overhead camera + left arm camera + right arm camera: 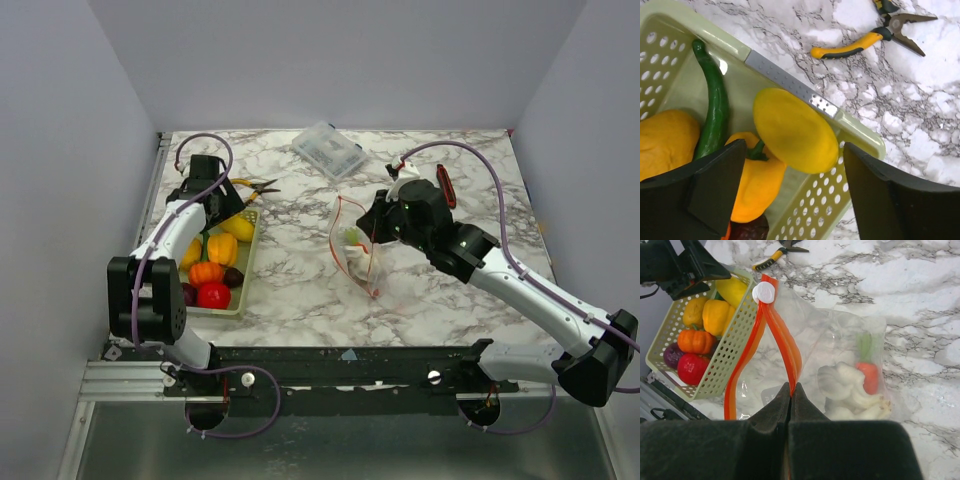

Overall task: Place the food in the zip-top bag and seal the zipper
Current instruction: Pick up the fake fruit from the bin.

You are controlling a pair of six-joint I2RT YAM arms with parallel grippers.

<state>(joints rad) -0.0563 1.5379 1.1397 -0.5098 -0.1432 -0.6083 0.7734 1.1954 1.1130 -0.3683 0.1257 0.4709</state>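
Nearest, at 6 o'clock, the black rail [330, 365] carries both arm bases. Beyond it spreads the marbled tabletop [300, 300]. The right arm [520, 285] reaches in from 4 o'clock toward the middle. The right jaws are pressed tight together, pinching the zipper [787, 345]. The left arm [170, 235] stretches up the 9 o'clock side. The left jaws stand wide apart over the far end of the pale green basket [243, 290], gripping nothing.

The zip-top bag [840, 335] lies just right of centre, near the basket but apart from it. From its white slider [763, 292] the strip parts into two strands, so the mouth gapes, and one strand runs into the jaws.

A clear lidded box [328, 150] sits at 12 o'clock. Yellow-handled pliers [258, 186] lie at 11, just beyond the basket. A dark red utility knife [445, 190] lies at 2.

Inside the bag I see white garlic [840, 385] and a carrot [869, 377]. In the basket, a lemon [795, 130] lies below the open left jaws, beside a yellow pepper [757, 180]. Nearer the rail are a pumpkin [695, 340] and a red tomato [692, 367].
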